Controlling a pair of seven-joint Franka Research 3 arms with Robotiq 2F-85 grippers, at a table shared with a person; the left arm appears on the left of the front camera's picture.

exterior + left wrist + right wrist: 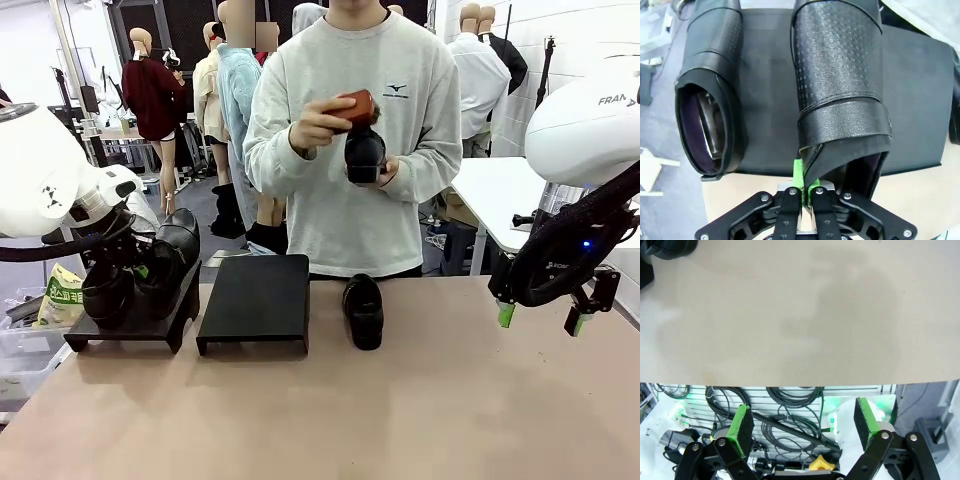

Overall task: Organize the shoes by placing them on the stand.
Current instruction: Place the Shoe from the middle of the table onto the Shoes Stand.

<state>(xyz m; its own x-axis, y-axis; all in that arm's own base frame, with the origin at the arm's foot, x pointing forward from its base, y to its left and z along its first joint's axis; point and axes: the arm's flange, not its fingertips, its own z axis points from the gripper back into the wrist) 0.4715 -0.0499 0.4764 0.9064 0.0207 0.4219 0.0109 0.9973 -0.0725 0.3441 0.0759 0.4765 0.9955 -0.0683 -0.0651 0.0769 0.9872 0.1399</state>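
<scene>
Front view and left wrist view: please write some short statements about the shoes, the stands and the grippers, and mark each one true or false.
1. Two shoes rest on the left stand. True.
2. The lone shoe lies on the middle stand. False: it lies on the table, right of that stand.
3. The left gripper is shut on the rim of the textured shoe. True.
4. The right gripper holds a shoe. False: it is open and holds nothing.
5. The person has empty hands. False: one hand holds a brown block, the other a black shoe.
</scene>
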